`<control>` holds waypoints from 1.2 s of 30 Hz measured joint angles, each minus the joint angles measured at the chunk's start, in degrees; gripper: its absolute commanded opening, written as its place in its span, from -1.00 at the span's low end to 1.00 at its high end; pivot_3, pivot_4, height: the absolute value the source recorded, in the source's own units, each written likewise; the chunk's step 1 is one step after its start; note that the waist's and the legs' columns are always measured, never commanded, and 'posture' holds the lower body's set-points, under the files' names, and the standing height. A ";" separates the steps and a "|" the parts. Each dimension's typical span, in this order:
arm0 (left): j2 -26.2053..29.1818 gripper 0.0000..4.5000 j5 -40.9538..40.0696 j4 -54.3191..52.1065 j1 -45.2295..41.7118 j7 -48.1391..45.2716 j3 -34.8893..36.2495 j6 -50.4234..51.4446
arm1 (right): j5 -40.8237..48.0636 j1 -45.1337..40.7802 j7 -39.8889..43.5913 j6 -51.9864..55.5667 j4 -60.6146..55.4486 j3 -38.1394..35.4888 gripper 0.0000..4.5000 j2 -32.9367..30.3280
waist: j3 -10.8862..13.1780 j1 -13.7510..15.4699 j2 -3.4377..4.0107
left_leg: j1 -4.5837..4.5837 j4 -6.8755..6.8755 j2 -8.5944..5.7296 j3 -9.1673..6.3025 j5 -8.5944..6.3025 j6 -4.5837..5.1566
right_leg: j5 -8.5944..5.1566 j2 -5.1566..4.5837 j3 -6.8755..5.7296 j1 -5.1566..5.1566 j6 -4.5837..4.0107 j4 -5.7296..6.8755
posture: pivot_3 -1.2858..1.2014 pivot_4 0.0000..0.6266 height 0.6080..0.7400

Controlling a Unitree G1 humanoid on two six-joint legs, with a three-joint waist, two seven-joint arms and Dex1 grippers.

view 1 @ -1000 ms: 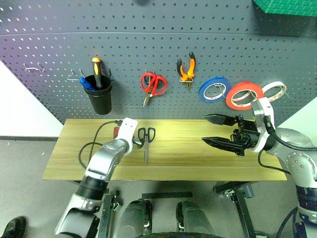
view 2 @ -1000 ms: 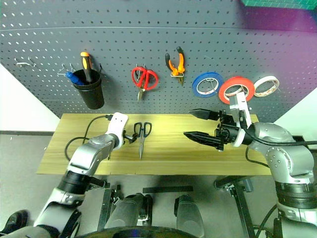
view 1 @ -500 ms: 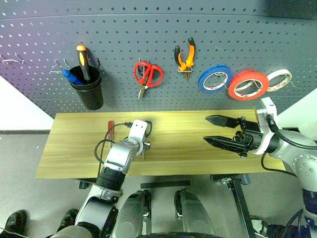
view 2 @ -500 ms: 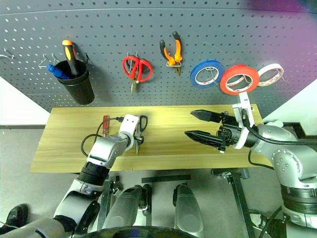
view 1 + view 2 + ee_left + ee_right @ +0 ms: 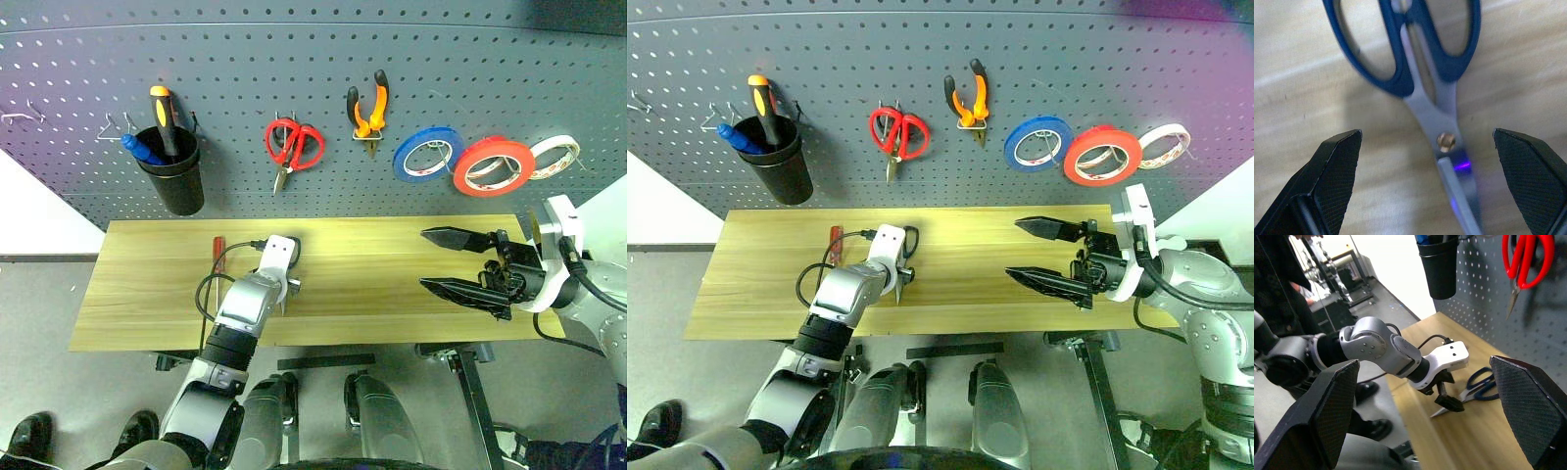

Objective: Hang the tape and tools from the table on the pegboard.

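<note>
silver-grey arm shells w/ black joints. white wrist blocks, black cable looping off left wrist [image 5: 211,284]. grippers: left gripper [image 5: 1444,394], right gripper [image 5: 456,262], two black pointed fingers [image 5: 1334,169] each, cross-hatch textured pads.

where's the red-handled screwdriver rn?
In the left eye view the red-handled screwdriver lies on the table, left of centre, just left of the left gripper, below the black cup.
</note>
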 measured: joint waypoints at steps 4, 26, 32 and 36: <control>-0.65 1.00 0.33 1.06 0.00 0.40 -0.01 -0.23 | -1.08 0.54 0.22 -1.35 -0.44 0.45 0.98 0.01 | 0.03 0.00 -0.03 | -0.02 0.00 0.00 0.00 0.00 0.00 | 0.01 0.00 0.00 -0.02 0.02 0.00 | -0.11 -0.13 1.00; -3.06 -0.26 3.75 8.02 -4.33 3.40 0.02 -1.18 | -1.13 1.25 -1.47 -0.04 -1.10 1.05 1.00 -0.19 | 0.06 -0.15 -0.05 | -0.02 -0.02 0.00 0.00 0.00 0.00 | 0.01 -0.01 0.00 -0.03 0.02 -0.03 | -0.13 -0.10 1.00; -3.39 -0.65 4.58 7.83 -4.28 4.58 0.12 -0.33 | -0.74 1.09 -1.78 0.02 -1.10 1.01 1.00 -0.49 | 0.06 -0.16 -0.04 | -0.02 -0.02 0.00 0.00 0.00 0.00 | 0.01 -0.02 0.00 -0.03 0.02 -0.03 | -0.12 -0.10 1.00; -3.54 -0.65 4.93 7.50 -4.17 5.17 0.40 0.19 | -0.73 0.80 -1.92 0.03 -1.09 1.01 1.00 -0.58 | 0.08 -0.18 -0.05 | -0.02 -0.03 0.00 0.00 0.00 0.00 | 0.01 -0.01 0.00 -0.04 0.02 -0.04 | -0.12 -0.09 1.00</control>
